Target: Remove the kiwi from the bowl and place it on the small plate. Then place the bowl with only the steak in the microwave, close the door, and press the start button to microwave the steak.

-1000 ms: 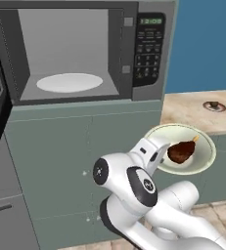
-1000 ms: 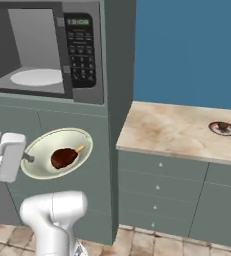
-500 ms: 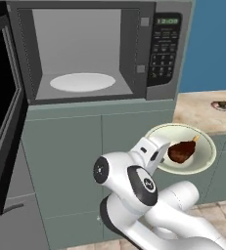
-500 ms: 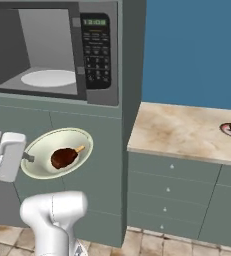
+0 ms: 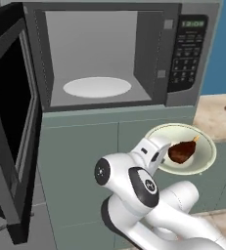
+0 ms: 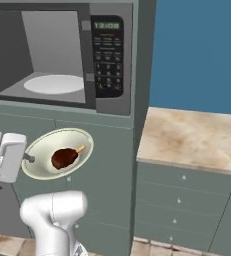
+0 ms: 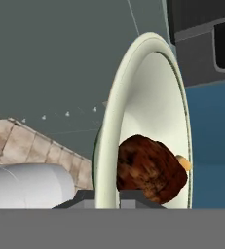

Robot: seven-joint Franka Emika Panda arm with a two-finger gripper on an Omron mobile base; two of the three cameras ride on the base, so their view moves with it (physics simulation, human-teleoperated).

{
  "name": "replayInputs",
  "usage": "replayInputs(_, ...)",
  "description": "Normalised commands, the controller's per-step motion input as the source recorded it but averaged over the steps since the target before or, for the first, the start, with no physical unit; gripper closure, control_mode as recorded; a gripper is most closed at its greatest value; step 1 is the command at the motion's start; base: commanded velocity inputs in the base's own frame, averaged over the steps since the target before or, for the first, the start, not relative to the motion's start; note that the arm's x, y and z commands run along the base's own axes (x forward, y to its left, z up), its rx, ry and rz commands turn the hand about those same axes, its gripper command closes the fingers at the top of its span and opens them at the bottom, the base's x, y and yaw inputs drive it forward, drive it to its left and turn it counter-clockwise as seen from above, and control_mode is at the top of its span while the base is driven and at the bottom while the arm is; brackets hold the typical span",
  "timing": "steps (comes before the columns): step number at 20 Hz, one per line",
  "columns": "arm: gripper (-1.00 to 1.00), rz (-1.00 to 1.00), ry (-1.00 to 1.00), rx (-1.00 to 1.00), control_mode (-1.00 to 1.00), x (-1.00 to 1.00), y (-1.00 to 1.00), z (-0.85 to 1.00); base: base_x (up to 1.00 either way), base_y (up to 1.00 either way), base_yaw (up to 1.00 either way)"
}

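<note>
The bowl (image 5: 182, 155) with the steak (image 5: 181, 151) hangs in the air before the cabinet, its rim pinched by the closed fingers (image 6: 28, 158). The open microwave (image 5: 104, 58) lies above and left of it, so you must lift, then go inward to the turntable (image 5: 97, 87).

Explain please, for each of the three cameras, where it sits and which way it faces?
Left base view: behind the arm's left, facing the open microwave; white arm low right, holding the bowl.
Right base view: behind the arm's right, facing the microwave and counter; arm low left.
Hand view: along the gripper, shut on the bowl's rim.
All share the bowl and steak.
</note>
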Motion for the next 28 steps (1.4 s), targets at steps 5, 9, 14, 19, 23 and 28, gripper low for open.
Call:
replayInputs(5, 1.00, 0.00, 0.00, 0.00, 1.00, 0.00, 0.00, 0.00, 0.42, 0.48, 0.00)
replayInputs(9, 1.00, 0.00, 0.00, 0.00, 1.00, 0.00, 0.00, 0.00, 0.37, 0.31, 0.00)
replayInputs(14, 1.00, 0.00, 0.00, 0.00, 1.00, 0.00, 0.00, 0.00, 0.15, 0.16, 0.00)
replayInputs(19, 1.00, 0.00, 0.00, 0.00, 1.00, 0.00, 0.00, 0.00, 0.18, 0.41, 0.00)
replayInputs(23, 1.00, 0.00, 0.00, 0.00, 1.00, 0.00, 0.00, 0.00, 0.28, 0.21, 0.00)
replayInputs(28, 1.00, 0.00, 0.00, 0.00, 1.00, 0.00, 0.00, 0.00, 0.27, 0.00, 0.00)
